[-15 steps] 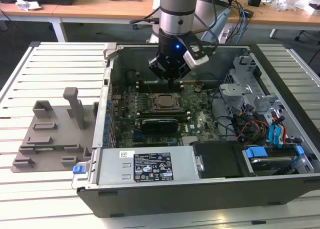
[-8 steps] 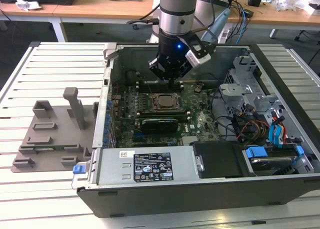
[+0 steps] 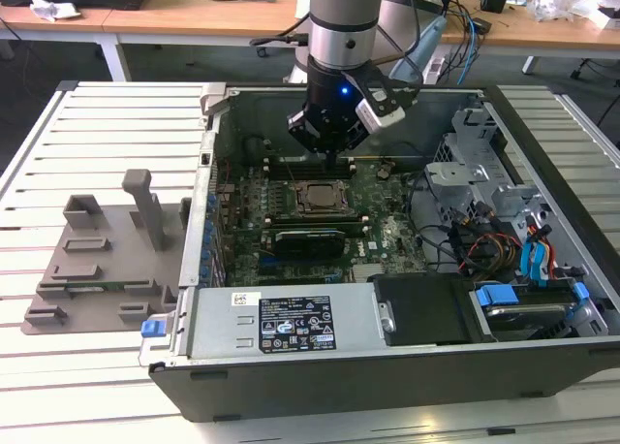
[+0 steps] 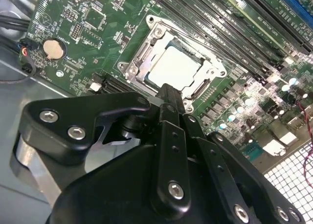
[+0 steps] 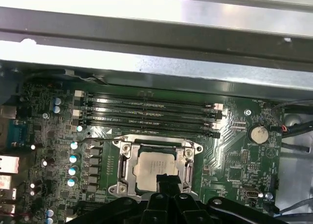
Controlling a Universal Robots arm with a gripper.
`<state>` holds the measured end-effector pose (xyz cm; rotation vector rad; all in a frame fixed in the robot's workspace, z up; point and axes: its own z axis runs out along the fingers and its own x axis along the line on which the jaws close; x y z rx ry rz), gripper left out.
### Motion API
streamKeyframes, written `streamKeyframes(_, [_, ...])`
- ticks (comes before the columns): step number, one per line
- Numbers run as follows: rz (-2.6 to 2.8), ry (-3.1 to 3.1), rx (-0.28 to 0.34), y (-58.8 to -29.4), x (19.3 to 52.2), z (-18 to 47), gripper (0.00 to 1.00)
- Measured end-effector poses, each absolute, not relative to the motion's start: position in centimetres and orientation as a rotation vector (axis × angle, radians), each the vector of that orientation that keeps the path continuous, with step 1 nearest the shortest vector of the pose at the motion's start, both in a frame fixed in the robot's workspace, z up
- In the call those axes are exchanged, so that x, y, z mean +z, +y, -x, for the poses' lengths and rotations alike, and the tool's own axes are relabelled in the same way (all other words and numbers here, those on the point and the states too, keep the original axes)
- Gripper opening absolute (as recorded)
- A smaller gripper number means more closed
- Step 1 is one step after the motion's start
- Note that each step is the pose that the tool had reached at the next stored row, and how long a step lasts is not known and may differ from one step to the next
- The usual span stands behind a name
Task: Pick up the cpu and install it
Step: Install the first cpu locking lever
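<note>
The cpu (image 3: 318, 198) lies flat in the motherboard's socket, its silver top showing inside the metal frame (image 5: 128, 161) in both wrist views (image 4: 173, 67) (image 5: 146, 168). My gripper (image 3: 334, 158) hangs just above the socket inside the open computer case. Its black fingers (image 4: 168, 99) are pressed together at the tip, shut with nothing between them. In the first wrist view the gripper (image 5: 166, 180) covers the cpu's near edge.
Memory slots (image 5: 146, 114) run beside the socket. A coin cell (image 4: 54, 48) sits on the board. The case (image 3: 223, 100) walls, drive cage (image 3: 465, 163), cables (image 3: 494, 245) and power supply (image 3: 291, 323) surround the board. A grey plastic tray (image 3: 97, 260) lies at the exterior view's left.
</note>
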<state>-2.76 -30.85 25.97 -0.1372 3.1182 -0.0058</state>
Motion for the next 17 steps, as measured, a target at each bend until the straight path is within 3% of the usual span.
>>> streamKeyframes(17, [0.138, 3.118, -0.006, -30.8, 26.0, 7.6, 0.11])
